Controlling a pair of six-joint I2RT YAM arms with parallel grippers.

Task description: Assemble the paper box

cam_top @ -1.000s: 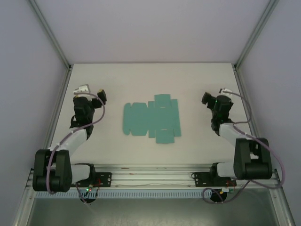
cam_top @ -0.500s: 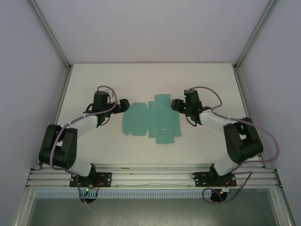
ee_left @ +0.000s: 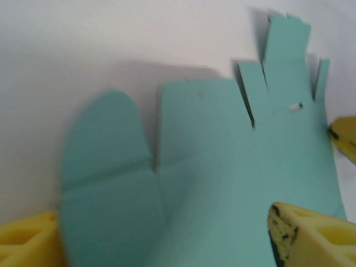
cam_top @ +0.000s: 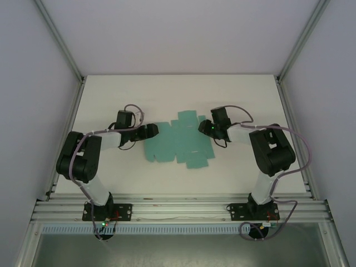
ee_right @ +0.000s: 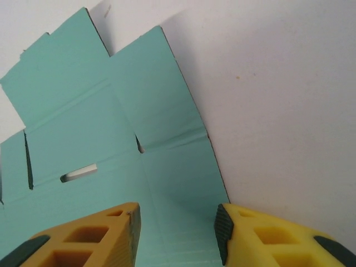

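The flat teal paper box [cam_top: 177, 142] is lying unfolded at the centre of the table [cam_top: 167, 92], its long axis running left to right across the frame and its rounded flaps pointing left. The left fingers [cam_top: 151, 130] are standing wide apart around its left end. The right fingers [cam_top: 204, 127] are straddling its right edge, a gap showing between them.

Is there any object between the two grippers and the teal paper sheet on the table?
Nothing visible stands in the way. The left gripper is at the left edge of the paper box, and the right gripper is at its right edge. Each wrist view shows the flat sheet directly in front.
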